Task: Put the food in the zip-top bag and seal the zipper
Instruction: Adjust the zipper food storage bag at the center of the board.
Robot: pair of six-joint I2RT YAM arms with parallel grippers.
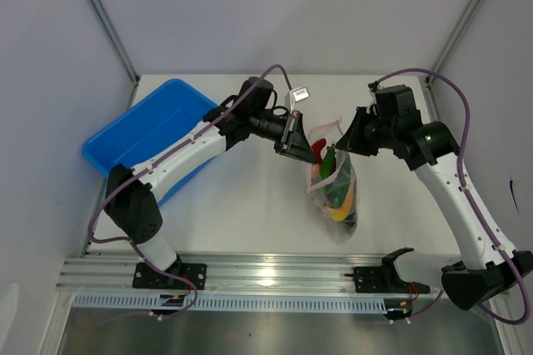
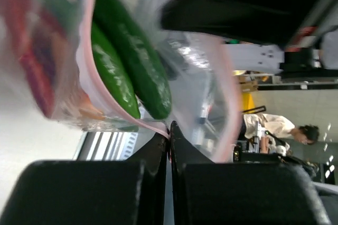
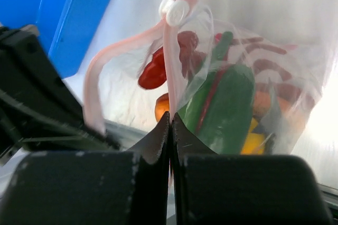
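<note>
Right fingers (image 3: 150,146) pinching zipper (image 3: 168,69), food (image 3: 228,110) inside bag (image 3: 288,64)

No legible text, white tag (image 1: 300,93) on left arm (image 1: 191,148) unreadable

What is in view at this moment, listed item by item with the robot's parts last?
zip-top bag: one, clear, mid-table between the grippers
zipper: one, pink strip along the bag's mouth, with a white slider at one end
green vegetables: two seen, inside the bag
red chillies: count unclear, inside the bag
orange and yellow pieces: count unclear, low in the bag
blue bin: one, left rear of the table
table: one, white
metal rail: one, near edge
left gripper: black, shut on the zipper
right gripper: black, shut on the zipper
</note>
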